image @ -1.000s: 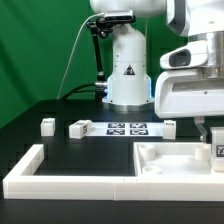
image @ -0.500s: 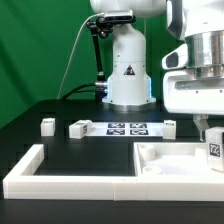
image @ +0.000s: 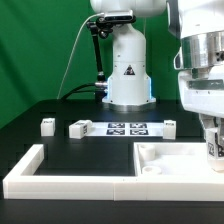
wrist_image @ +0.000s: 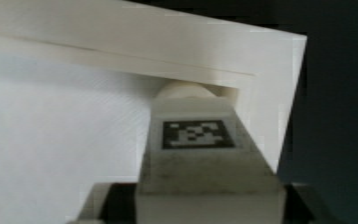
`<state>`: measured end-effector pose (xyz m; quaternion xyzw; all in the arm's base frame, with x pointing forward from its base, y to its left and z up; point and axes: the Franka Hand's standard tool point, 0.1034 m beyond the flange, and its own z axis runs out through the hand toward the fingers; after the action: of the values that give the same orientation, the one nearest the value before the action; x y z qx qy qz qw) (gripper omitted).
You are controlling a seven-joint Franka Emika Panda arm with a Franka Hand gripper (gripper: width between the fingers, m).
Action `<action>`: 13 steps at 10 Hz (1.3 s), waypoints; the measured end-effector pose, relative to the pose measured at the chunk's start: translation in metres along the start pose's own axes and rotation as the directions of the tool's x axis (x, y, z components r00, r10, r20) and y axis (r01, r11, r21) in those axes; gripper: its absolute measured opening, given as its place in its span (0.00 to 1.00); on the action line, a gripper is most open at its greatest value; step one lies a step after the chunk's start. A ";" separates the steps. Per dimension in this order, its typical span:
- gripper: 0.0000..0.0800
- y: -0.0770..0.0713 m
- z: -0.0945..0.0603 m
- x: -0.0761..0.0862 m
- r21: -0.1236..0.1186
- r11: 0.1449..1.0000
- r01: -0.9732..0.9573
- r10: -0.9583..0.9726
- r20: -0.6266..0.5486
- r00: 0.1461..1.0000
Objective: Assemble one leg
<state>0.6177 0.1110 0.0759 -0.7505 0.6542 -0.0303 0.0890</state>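
My gripper (image: 212, 142) is at the exterior view's right and is shut on the leg (image: 212, 151), a small white block with a black-and-white tag. It holds the leg upright over the near right corner of the large white tray-like part (image: 160, 160). In the wrist view the leg (wrist_image: 197, 140) stands between my dark fingers (wrist_image: 119, 205), its tip at the tray's raised corner (wrist_image: 229, 60). Three more legs lie on the black table: two at the left (image: 46, 125) (image: 80, 127) and one by the marker board's right end (image: 170, 125).
The marker board (image: 128, 128) lies in front of the robot base (image: 128, 70). The long white L-shaped border wall (image: 60, 178) runs along the front and left. A green backdrop stands behind.
The hand has shifted slightly toward the exterior view's left. The held leg has edged slightly left, and it stays over the tray's right corner.
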 end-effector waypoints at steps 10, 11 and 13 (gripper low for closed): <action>0.81 -0.004 0.004 -0.009 -0.036 0.762 0.647 -0.646 0.031 0.762; 0.81 -0.007 0.005 -0.010 -0.045 0.675 0.736 -0.736 0.031 0.677; 0.81 -0.010 0.007 -0.008 -0.066 0.479 0.875 -0.874 0.054 0.483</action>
<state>0.6270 0.1211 0.0715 -0.9820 0.1817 -0.0389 0.0339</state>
